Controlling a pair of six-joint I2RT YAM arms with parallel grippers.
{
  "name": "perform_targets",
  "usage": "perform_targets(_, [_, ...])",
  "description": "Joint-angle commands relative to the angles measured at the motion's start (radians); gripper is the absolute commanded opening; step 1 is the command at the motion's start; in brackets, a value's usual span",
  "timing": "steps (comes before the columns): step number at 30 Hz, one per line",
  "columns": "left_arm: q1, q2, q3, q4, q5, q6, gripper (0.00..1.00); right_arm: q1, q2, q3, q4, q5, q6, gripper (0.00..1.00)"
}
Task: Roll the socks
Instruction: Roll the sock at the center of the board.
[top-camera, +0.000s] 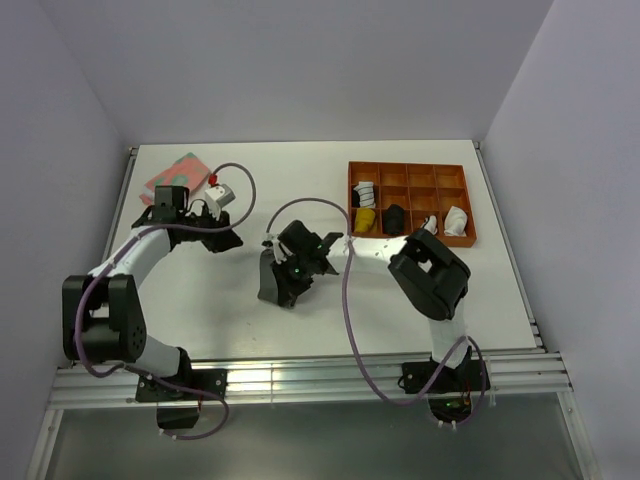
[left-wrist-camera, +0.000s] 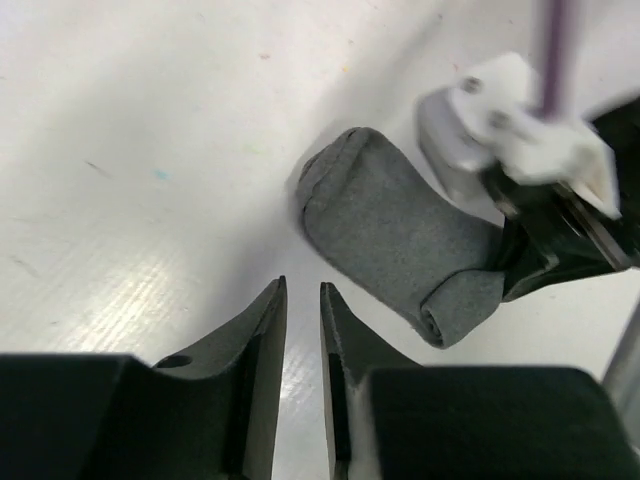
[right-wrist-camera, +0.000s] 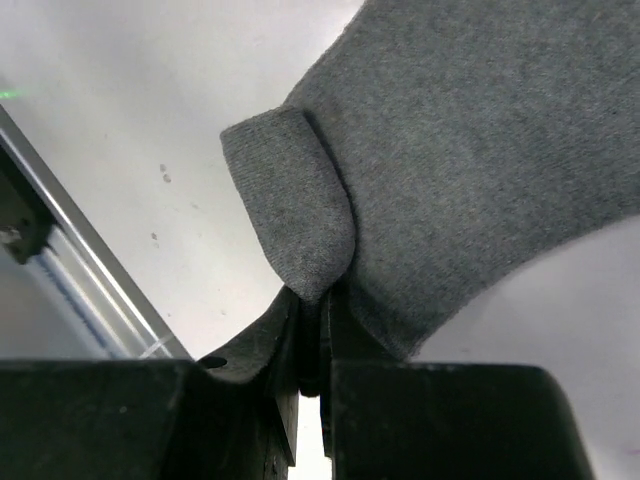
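Right wrist: right end effector pinched shut on a folded edge of the grey sock, likely starting the roll; sock lies mid-worktop; left end effector slightly parted, empty, near it, probably ready to pin it.

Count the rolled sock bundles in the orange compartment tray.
5: striped bundle far left, yellow bundle nearer, black bundle beside that, two whitish bundles at right. The right arm overlaps the tray's near edge, so more may be hidden.

Matt grey knit sock, smooth white table
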Motion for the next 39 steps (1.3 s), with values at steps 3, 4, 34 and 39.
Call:
perform_targets(3, [-0.001,-0.12,-0.081,0.126,-0.035,0.037,0.29,-0.081,0.124,0.187,-0.193,-0.259,-0.004,0.01])
perform_targets(4, [-0.015,-0.131,-0.093,0.116,-0.045,0.056,0.31,-0.086,0.146,0.212,-0.243,-0.271,-0.017,0.02])
perform_targets(34, [-0.443,-0.217,-0.394,0.209,-0.283,0.383,0.45,-0.179,0.358,0.401,-0.328,-0.521,0.053,0.03])
perform_targets(39, [-0.444,-0.174,-0.394,0.237,-0.297,0.379,0.45,-0.178,0.355,0.393,-0.319,-0.527,0.053,0.03])
